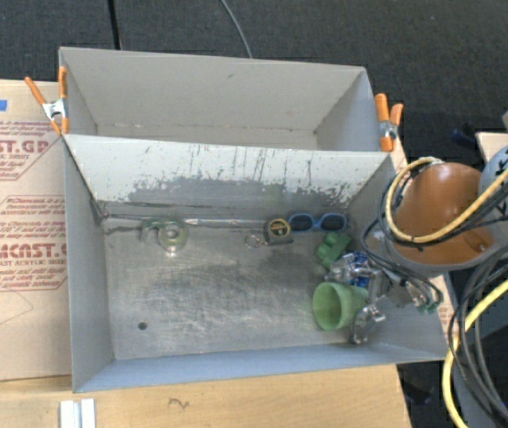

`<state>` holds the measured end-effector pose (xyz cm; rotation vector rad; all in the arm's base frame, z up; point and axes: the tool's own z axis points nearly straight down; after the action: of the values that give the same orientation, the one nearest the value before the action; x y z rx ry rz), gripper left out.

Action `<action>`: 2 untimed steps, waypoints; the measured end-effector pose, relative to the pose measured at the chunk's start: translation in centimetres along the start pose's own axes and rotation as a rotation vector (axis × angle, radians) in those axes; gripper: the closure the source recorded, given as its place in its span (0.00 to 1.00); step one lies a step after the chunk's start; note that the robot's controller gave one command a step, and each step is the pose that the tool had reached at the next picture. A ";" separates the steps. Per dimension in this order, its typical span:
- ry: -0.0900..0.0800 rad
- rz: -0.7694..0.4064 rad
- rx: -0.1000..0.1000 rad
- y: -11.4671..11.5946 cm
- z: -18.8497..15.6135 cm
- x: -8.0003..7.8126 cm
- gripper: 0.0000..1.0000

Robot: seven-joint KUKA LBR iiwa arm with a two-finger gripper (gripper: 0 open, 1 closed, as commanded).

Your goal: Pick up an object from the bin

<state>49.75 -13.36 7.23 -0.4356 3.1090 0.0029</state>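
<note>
My gripper (370,300) is low in the bin's right front corner, against the right wall. A pale green cup (330,306) lies on its side right at the gripper's left, its mouth facing left and its rear end touching or tucked under the gripper. A small darker green piece (331,248) lies just behind the cup. A small blue and white thing (354,266) shows at the gripper's upper edge; whether it is loose I cannot make out.
Along the foot of the back wall lie a blue two-ringed piece (316,223), a brass-coloured ring (277,229) and a clear round thing (170,236). The arm's orange cover and yellow cables hang over the right rim.
</note>
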 end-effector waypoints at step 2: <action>0.001 0.001 0.001 0.1 -0.8 -0.1 1.00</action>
<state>49.82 -13.28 8.01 -0.4343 3.1097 0.0017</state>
